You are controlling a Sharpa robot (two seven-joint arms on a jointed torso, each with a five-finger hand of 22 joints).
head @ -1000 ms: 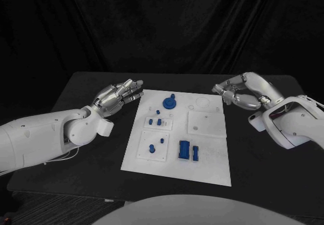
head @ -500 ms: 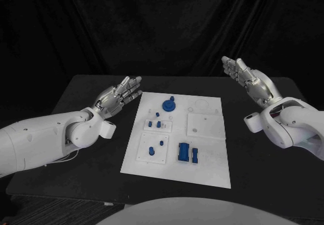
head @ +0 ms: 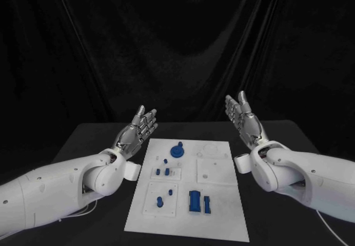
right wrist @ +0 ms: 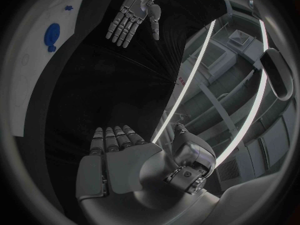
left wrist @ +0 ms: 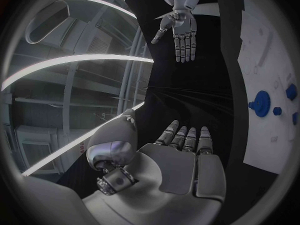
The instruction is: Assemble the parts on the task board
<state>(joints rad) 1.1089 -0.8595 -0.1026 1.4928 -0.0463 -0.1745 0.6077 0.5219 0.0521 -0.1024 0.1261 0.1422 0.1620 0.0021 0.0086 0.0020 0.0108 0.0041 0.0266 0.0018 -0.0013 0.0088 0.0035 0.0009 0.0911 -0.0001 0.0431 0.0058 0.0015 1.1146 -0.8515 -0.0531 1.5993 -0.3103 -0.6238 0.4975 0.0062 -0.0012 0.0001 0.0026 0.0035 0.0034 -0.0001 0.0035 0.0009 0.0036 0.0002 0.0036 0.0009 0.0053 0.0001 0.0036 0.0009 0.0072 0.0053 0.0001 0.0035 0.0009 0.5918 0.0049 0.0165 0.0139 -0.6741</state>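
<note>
From the head view, I have both hands raised and flat beyond the far end of the task board [head: 222, 215], nothing in either. My left hand [head: 139, 129] stands off the board's far left corner, my right hand [head: 244, 120] off its far right corner, palms turned toward each other, fingers straight and slightly apart. The parts lie below and nearer to me than the fingers of both hands. The round blue gear [head: 177, 151] sits at the board's far end, closer to my left hand. The tall blue block [head: 195, 201] stands near the board's near end, its long axis running along the board's length, with a slimmer blue piece [head: 208, 205] just beside it. I judge either hand must come down and back toward me to reach anything. The board's long axis runs away from me on the black table [head: 96, 138].

In the left wrist view, my left hand [left wrist: 181, 160] shows an empty palm, fingers extended side by side. The board [left wrist: 269, 60] lies off to one side with the gear [left wrist: 261, 104] on it, and my right hand [left wrist: 180, 32] hangs opposite, fingers spread.

In the right wrist view, my right hand [right wrist: 122, 157] is likewise bare-palmed. The gear [right wrist: 51, 35] rests on the board [right wrist: 31, 85], and my left hand [right wrist: 132, 17] faces me, holding nothing. The room behind is dark curtain.
</note>
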